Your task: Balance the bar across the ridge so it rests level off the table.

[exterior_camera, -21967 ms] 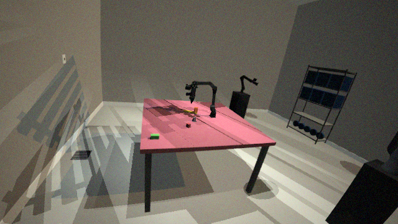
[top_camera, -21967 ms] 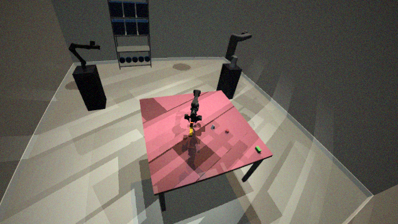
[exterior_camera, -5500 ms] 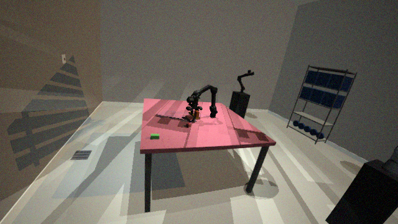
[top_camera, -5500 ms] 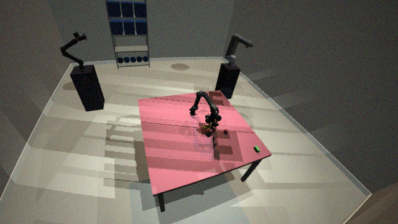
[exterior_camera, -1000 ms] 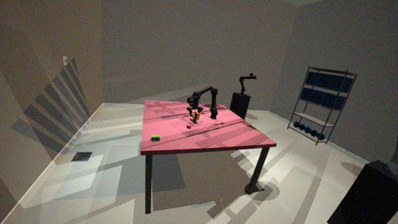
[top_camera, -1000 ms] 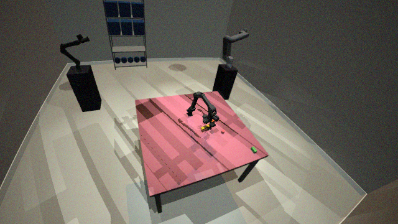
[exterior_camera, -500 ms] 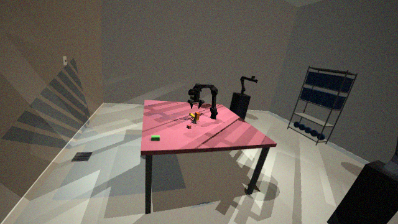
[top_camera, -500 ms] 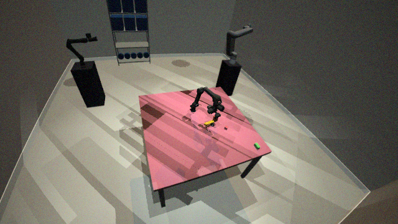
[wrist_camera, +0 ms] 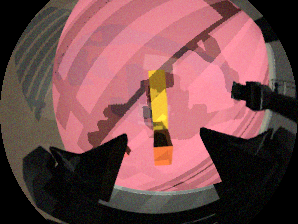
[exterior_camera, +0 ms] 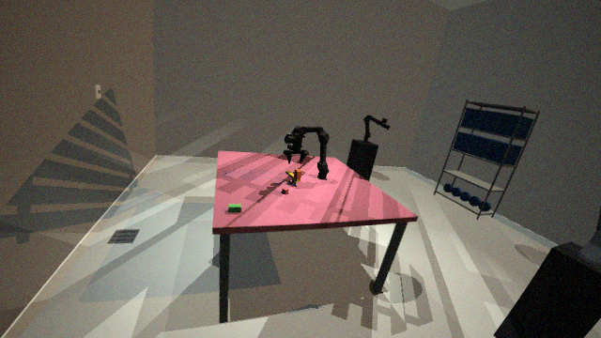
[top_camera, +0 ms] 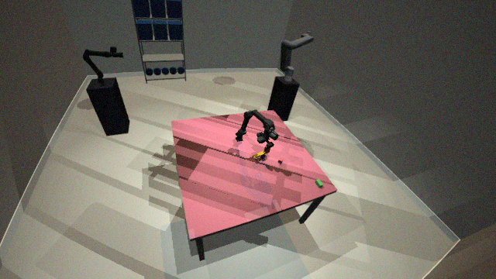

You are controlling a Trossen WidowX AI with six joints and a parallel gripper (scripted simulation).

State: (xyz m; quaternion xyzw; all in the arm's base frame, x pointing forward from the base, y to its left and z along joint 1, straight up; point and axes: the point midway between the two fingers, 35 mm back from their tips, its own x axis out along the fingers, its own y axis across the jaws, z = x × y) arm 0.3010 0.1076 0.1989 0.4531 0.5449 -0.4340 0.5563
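Observation:
The yellow bar lies near the middle of the pink table, with an orange block at one end. A small dark shape under and beside the bar may be the ridge; it is mostly hidden. Whether the bar is level, or an end touches the table, cannot be told. My gripper is wide open and empty, pointing down above the bar. In the wrist view its fingers stand on either side of the bar's orange-block end, with gaps on both sides.
A small red block lies on the pink table near the bar. A green block lies near a table corner. Two other arms stand on black pedestals off the table. A shelf rack stands by the wall.

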